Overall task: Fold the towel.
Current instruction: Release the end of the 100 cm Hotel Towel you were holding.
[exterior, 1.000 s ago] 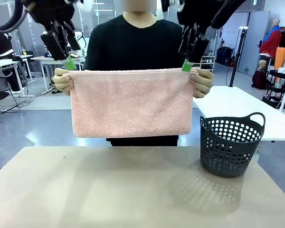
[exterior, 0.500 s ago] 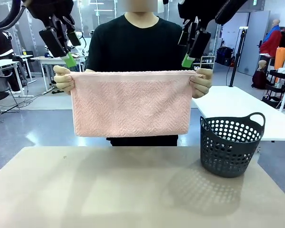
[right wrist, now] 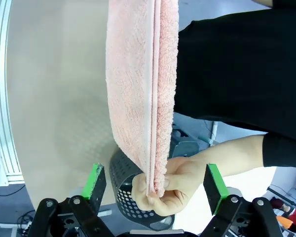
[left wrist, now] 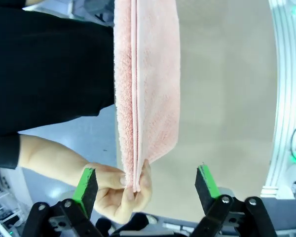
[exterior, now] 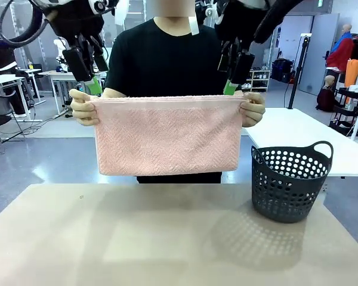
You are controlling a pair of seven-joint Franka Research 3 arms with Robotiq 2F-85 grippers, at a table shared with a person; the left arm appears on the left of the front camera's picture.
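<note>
The person's hands (exterior: 83, 107) are holding the doubled towel (exterior: 166, 134) above the table (exterior: 167, 238), top edge running side to side; left gripper (exterior: 93, 83) and right gripper (exterior: 230, 85), both gaping empty, are hovering over one corner each.

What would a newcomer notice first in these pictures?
A pink towel, folded double, hangs mid-picture from a person's hands above the table. The open left end effector and right end effector hover by its top corners. A dark basket stands at the table's right.
</note>
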